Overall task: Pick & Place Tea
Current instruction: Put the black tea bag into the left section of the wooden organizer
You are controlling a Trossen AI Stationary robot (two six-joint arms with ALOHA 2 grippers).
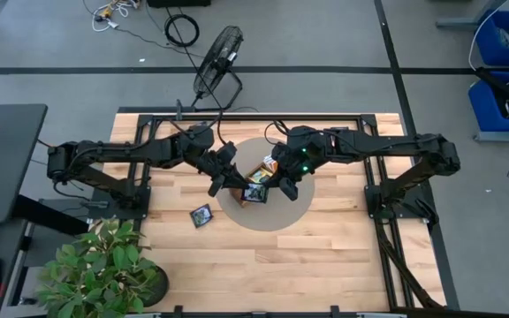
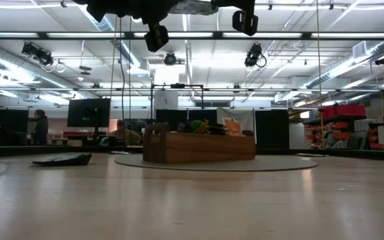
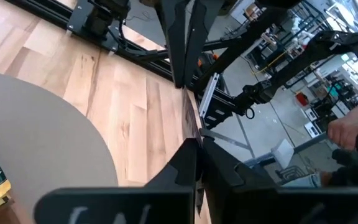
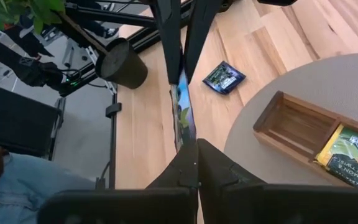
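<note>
one dark tea packet (image 1: pixel 201 215) loose on table (image 1: pixel 325 256) beside mat, several in tray (image 2: pixel 199 148); right gripper (image 4: pixel 185 99) pinching a packet edge-on above, left gripper (image 3: pixel 190 134) pinching the same packet; placing unfinished.

Both arms reach in from their own sides of the table and meet over its middle, elbows bent, wrists angled down. Left gripper (image 1: pixel 216 187) hangs just left of the right one, fingers (image 3: pixel 188 163) pressed together, a thin packet's edge between them. Right gripper (image 1: pixel 284 192) also closed; its fingers (image 4: pixel 188 163) pinch the same thin flat packet (image 4: pixel 183 118) held edge-on, sticking out past the tips. Both wrists sit high, well above the table in the low view.
</note>
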